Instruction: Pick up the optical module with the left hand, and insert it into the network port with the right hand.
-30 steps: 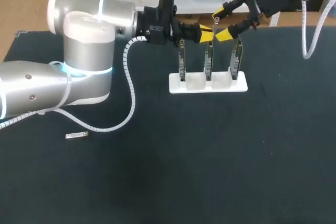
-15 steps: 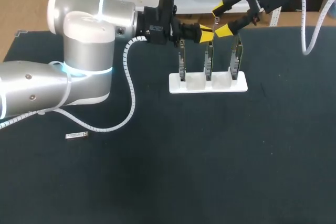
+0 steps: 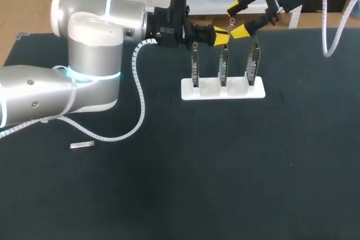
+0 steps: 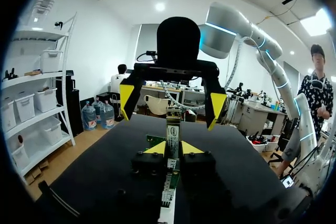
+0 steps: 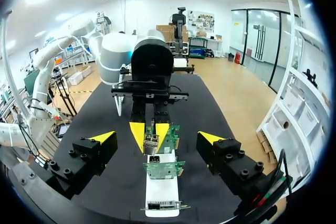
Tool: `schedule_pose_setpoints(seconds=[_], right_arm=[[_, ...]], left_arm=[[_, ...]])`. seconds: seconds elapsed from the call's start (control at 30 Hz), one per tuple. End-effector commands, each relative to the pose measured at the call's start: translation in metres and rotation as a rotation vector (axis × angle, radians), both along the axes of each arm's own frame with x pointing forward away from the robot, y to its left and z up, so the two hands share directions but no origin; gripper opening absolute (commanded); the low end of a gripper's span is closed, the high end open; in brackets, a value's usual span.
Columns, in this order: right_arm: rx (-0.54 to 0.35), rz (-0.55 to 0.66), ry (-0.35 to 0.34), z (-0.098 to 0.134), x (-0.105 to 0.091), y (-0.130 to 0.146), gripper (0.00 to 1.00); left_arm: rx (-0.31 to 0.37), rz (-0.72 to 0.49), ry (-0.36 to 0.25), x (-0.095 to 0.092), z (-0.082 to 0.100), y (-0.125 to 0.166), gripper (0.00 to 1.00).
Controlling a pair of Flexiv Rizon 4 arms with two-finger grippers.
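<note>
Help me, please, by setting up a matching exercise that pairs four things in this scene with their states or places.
Things:
1. left claw
2. right claw
3. white stand
4. small silver part

States or places:
a. lies flat on the table, apart from the rest
b. open, fingers wide apart
c. holds three upright circuit boards
d. shut on the optical module

Pairs: 1-d, 2-b, 3-c, 4-a.
</note>
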State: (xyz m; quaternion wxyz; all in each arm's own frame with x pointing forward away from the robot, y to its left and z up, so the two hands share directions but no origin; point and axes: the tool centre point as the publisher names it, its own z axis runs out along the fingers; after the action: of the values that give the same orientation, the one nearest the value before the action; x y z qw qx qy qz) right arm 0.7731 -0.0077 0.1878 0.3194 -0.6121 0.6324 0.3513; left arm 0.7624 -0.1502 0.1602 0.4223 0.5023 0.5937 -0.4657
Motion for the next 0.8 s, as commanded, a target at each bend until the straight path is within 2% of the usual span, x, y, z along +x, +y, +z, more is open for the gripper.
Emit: schedule_pose_setpoints(seconds=[0.03, 0.8], right_arm=[[0.003, 0.003, -0.002, 0.0006, 0.0011, 0.0021, 1.0], [0.007, -0.015, 0.017, 0.0016, 0.0003, 0.0042, 1.0]], left_arm=[[0.0, -0.003, 0.001, 0.0021, -0.0005, -0.0009, 0.0], [0.0, -0.003, 0.001, 0.0021, -0.0005, -0.0009, 0.0]])
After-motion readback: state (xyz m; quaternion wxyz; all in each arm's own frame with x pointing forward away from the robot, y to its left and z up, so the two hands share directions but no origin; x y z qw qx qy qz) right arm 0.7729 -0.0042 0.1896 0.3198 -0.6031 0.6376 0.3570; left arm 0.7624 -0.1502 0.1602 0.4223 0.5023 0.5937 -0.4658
